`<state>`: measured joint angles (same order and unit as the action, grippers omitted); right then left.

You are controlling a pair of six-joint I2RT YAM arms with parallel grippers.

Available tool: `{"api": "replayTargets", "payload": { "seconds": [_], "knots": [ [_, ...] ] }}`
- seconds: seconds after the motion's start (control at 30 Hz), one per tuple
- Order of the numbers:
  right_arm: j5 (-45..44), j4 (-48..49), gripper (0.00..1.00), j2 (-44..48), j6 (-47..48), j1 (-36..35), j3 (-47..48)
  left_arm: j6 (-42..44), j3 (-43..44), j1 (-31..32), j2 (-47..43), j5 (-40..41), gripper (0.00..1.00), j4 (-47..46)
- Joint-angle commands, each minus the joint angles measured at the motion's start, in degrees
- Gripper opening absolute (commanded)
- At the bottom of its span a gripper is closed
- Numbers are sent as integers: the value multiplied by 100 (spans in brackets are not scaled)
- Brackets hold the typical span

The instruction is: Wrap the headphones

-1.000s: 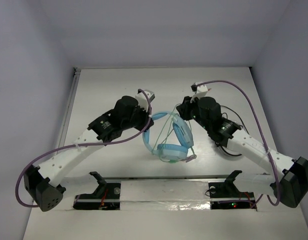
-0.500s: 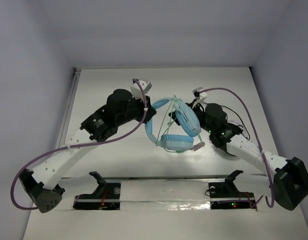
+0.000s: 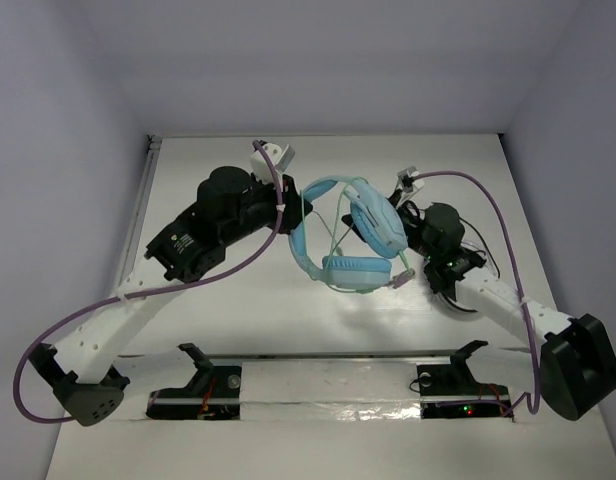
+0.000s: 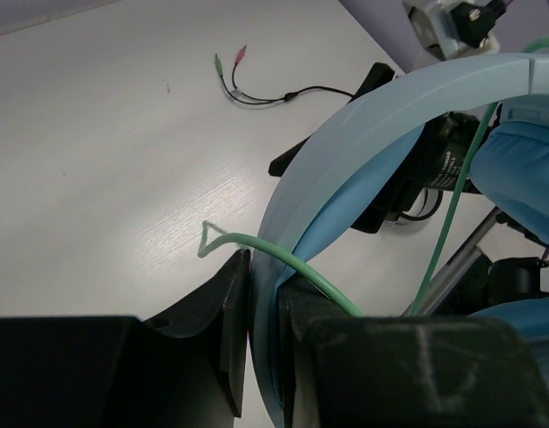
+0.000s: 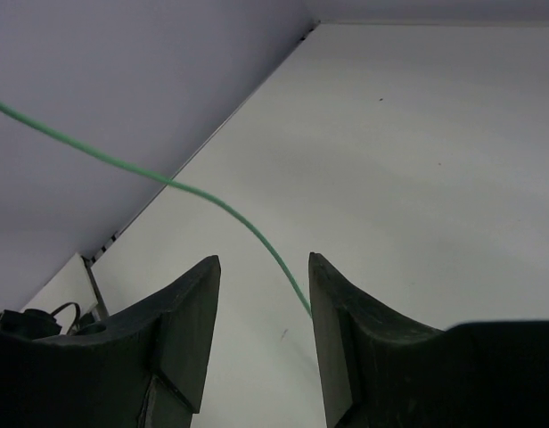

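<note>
The light blue headphones (image 3: 323,190) hang between the two arms, with one ear cup (image 3: 378,225) by the right gripper and the other (image 3: 356,270) lower, toward the front. My left gripper (image 3: 294,212) is shut on the blue headband (image 4: 381,107), which sits clamped between its fingers (image 4: 225,321). The pale-green cable (image 4: 453,205) loops over the band, and its plug end (image 3: 401,275) dangles by the lower cup. My right gripper (image 5: 264,263) is open. The cable (image 5: 212,201) runs between its fingers and meets the inner face of the right one. In the top view the right gripper (image 3: 402,212) is partly hidden behind the ear cup.
A thin black adapter cable with green and pink plugs (image 4: 248,85) lies on the white table; in the top view it shows under the right arm (image 3: 478,250). Purple arm cables arc over both arms. A metal rail runs along the table's left edge (image 3: 138,230).
My left gripper has carried the headphones farther back and up by the headband. The right gripper has turned and opened wider, and now sits beside the upper ear cup.
</note>
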<state>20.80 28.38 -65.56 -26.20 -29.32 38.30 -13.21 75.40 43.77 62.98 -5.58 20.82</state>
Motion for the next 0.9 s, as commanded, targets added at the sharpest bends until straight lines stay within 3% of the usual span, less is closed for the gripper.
{"api": "replayTargets", "payload": {
  "seconds": [0.0, 0.13, 0.27, 0.57, 0.87],
  "knots": [
    [346, 773, 50, -140, -236, 32, -121, -357, 458, -26, -277, -22, 0, -421],
    [574, 1011, 50, -475, -368, 32, -121, -410, 529, -26, -278, -4, 0, -342],
    [698, 1485, 56, -817, -544, 32, -297, -401, 826, -26, -94, 5, 0, 70],
    [1743, 2908, 66, -2257, -895, 32, -78, -454, 1267, -26, 241, -698, 0, 853],
    [2367, 3480, 72, -2365, -1071, 32, 203, -639, 1373, -26, 311, -1524, 0, 933]
  ]
}}
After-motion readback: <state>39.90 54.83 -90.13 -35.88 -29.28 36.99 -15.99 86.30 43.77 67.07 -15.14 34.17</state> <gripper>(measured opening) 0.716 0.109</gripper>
